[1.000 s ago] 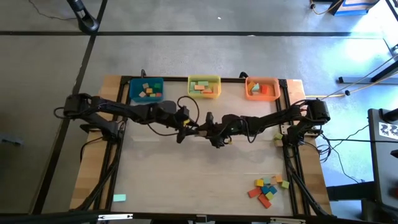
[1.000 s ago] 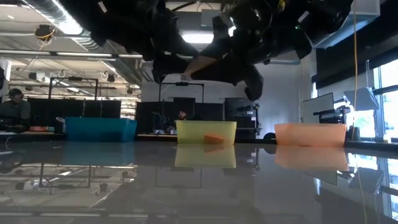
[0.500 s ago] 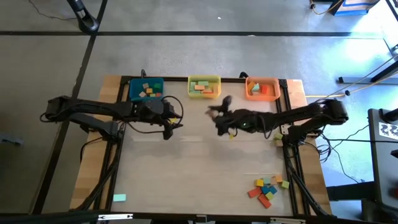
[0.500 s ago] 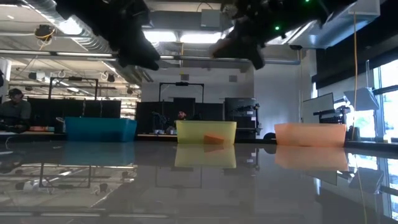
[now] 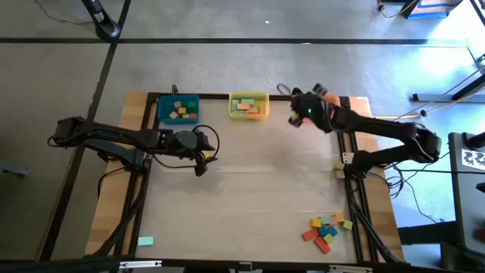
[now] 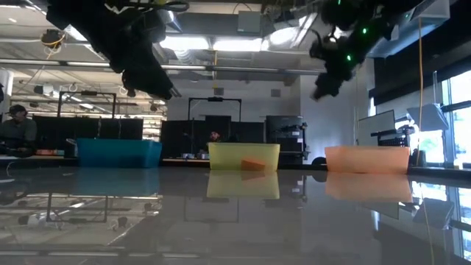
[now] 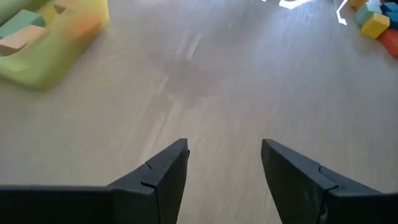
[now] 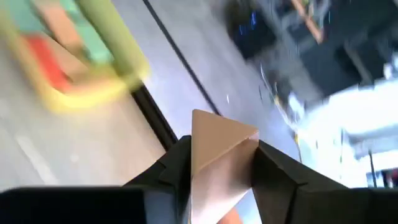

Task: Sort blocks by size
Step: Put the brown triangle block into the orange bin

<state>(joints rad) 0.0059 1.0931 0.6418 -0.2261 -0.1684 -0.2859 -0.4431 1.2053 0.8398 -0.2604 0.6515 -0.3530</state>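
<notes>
The right gripper (image 8: 217, 155) is pinching a tan wedge block (image 8: 217, 146) by its flat sides just beside the orange bin (image 5: 327, 101), a light, rigid, slippery-faced piece, while the left gripper (image 7: 225, 163) is hanging apart, empty.

A: What is the table (image 5: 242, 205) made of?

B: Pale wood with a faint grain. From the low view it looks glossy, mirroring the bins. Its frame is dark metal.

A: And the bins?

B: Smooth plastic, slightly shiny: a blue bin (image 5: 179, 111) at eleven o'clock, a yellow bin (image 5: 248, 105) at twelve, an orange bin (image 6: 366, 158) at one.

A: The blocks?

B: A pile of blocks (image 5: 326, 230) at five o'clock looks painted and matt. The right gripper (image 8: 219, 163) pinches a tan wedge (image 8: 219, 152), smooth like bare wood.

A: The grippers?

B: Matt black, plastic-looking fingers (image 7: 163, 169).
</notes>
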